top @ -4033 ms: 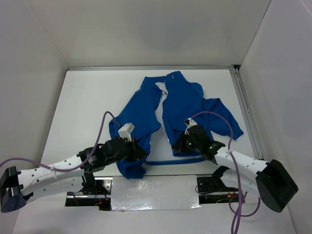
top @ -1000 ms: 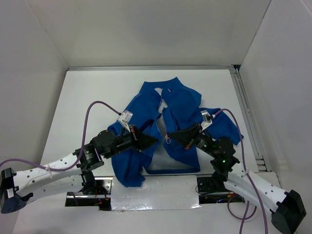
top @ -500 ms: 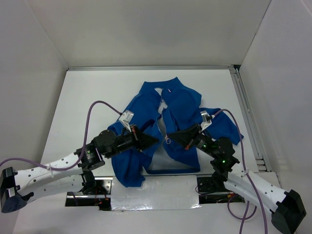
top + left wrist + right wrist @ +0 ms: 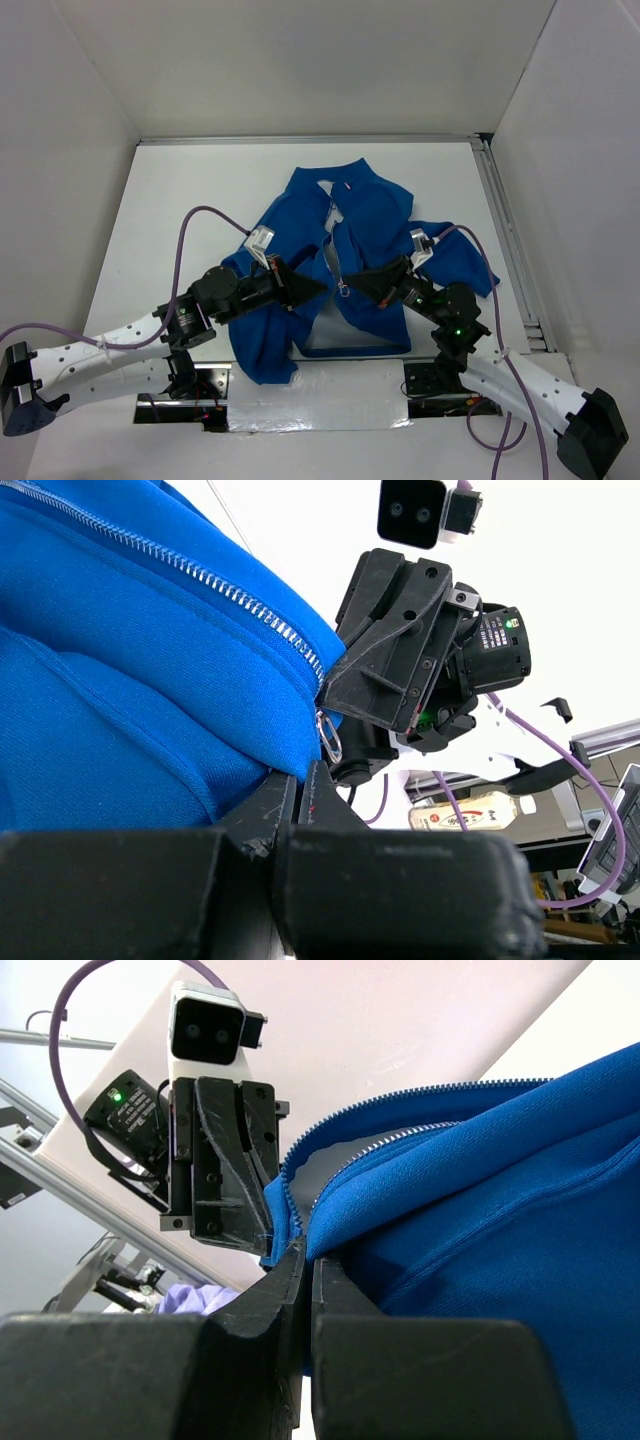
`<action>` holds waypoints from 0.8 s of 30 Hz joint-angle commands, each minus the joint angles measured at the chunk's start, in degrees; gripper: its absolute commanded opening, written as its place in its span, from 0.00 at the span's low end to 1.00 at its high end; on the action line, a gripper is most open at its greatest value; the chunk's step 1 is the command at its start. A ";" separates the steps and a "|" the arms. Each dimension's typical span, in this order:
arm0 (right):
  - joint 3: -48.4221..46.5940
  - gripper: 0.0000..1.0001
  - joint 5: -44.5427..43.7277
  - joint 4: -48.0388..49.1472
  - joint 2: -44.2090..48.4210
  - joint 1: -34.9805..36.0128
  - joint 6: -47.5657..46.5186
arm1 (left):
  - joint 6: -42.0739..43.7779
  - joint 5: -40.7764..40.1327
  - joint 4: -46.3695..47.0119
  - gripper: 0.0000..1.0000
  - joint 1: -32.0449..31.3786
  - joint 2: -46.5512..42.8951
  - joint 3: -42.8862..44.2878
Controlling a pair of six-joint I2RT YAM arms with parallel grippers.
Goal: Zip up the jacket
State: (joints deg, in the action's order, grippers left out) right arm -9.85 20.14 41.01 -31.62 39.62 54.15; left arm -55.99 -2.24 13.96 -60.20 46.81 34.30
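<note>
Find the royal-blue long-sleeved fabric jacket [image 4: 375, 215] lying front-up in the middle of the white worktop [image 4: 180, 200], collar toward the far wall, front open down the middle, hem toward the arm bases. See the black two-finger left hand [image 4: 318, 288] pinched tight on the front edge at its own side and the black two-finger right hand [image 4: 350, 281] pinched tight on the facing edge, tips pointing at each other with only a narrow gap between. Note, in the left wrist view, the pale zipper teeth [image 4: 190, 568] running down to a small metal pull ring [image 4: 329, 742] just beside the closed fingers.

Expect soft, light, limp cloth: bound to sag and fold wherever unsupported, likely to slip through smooth fingers under a hard tug, unlikely to break. Take hold right at the zipper tape, close to its bottom ends; further out would only stretch loose fabric. Treat the pull ring as small and fiddly, and keep the opposite edge taut while mating the two ends.

Read no brand or label on the jacket. Make out only a small sticker [image 4: 497, 640] with fine print on the right arm, too small to read
</note>
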 commanded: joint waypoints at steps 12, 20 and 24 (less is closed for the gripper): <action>0.18 0.00 0.86 7.24 0.50 0.90 -0.18 | -2.46 1.80 5.11 0.00 0.00 0.21 1.03; -0.17 0.00 0.69 8.11 -0.29 1.25 0.08 | -3.60 1.71 5.03 0.00 0.00 0.30 0.76; 0.18 0.00 0.60 9.00 -0.03 1.25 0.43 | -4.13 1.71 6.70 0.00 0.00 0.21 -0.38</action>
State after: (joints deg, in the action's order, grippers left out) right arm -9.74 20.36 43.20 -32.18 40.01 54.35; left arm -58.85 -1.54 14.70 -60.20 47.18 34.15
